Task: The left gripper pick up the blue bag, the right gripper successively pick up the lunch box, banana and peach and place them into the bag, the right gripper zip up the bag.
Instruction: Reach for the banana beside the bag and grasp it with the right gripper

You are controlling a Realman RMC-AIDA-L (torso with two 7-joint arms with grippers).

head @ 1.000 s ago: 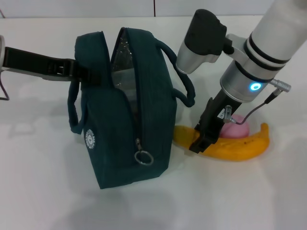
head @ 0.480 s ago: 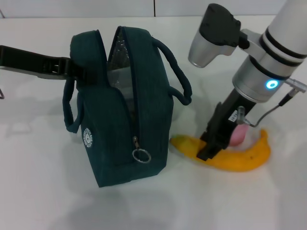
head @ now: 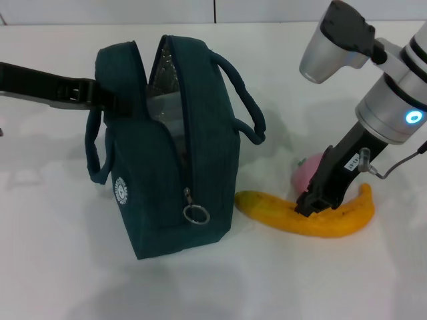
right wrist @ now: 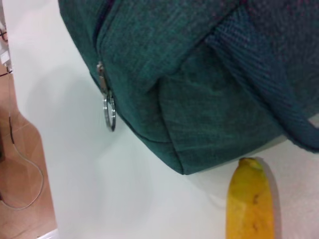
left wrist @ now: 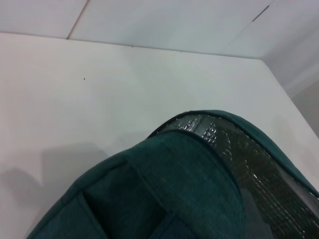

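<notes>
**Right gripper low over the banana, bag held open beside it**

Your bag (head: 170, 153) stands upright on the white counter (head: 67, 267), left of centre in the head view. Its top is unzipped and gaping, so you can see the silver lining (head: 163, 87) inside. The ring pull (head: 196, 215) hangs at the low end of the zip, on the end panel that faces you, and a small white round logo (head: 121, 191) sits on the panel to its left. One handle (head: 243, 107) arches out over the right side; the other (head: 97, 150) droops down the left side.

Your left gripper (head: 87, 93) reaches in from the left edge and meets the bag at its upper left, by the drooping handle. Its fingers are closed on the fabric. The left wrist view shows only the bag's top edge and a strip of lining.

The banana (head: 303, 215) lies flat on the counter just right of the bag's base, its near tip close to the bag and not visibly touching it. The peach (head: 308, 170) sits just behind the banana, partly hidden by the arm.

Your right gripper (head: 308, 205) comes down at a slant from the upper right, its tip right at the banana's middle. Its fingers look close together, but whether they clamp the banana is not clear. The right wrist view shows the bag's lower corner, the ring pull and the banana's tip.

No lunch box shows on the counter; something pale sits inside the bag, too unclear to name.
</notes>
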